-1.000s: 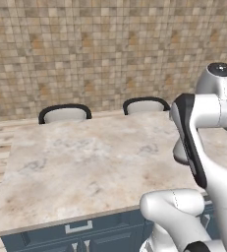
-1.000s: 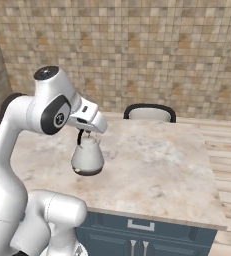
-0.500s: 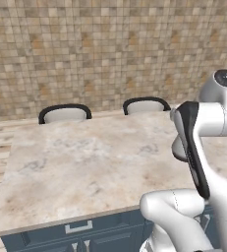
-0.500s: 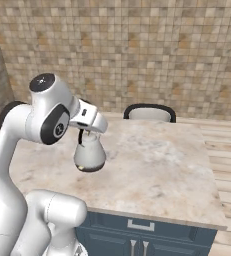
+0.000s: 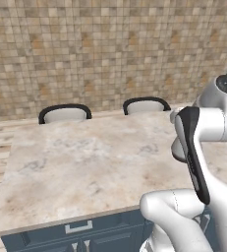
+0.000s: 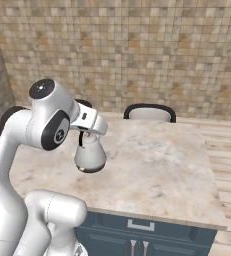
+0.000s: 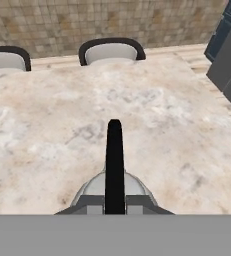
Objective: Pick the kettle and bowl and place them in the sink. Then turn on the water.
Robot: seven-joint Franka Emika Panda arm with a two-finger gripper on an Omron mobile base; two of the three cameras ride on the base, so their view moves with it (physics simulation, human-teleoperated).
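one kettle (image 6: 90,155) under clamped pincer (image 6: 85,136)

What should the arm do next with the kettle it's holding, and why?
Probably carry the kettle off toward the sink, keeping it upright. The end effector is shut on its black handle, and the kettle hangs above the marble counter, not resting on it. No sink is visible here, just the counter and two chairs behind it, so the base may need to turn or drive first.

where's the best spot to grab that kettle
By the thin black arched handle at its top, coming straight down from above. The kettle is pear-shaped and smooth, too rounded for narrow fingers. The gripper is shut on the kettle's handle that way now, with the kettle hanging upright.
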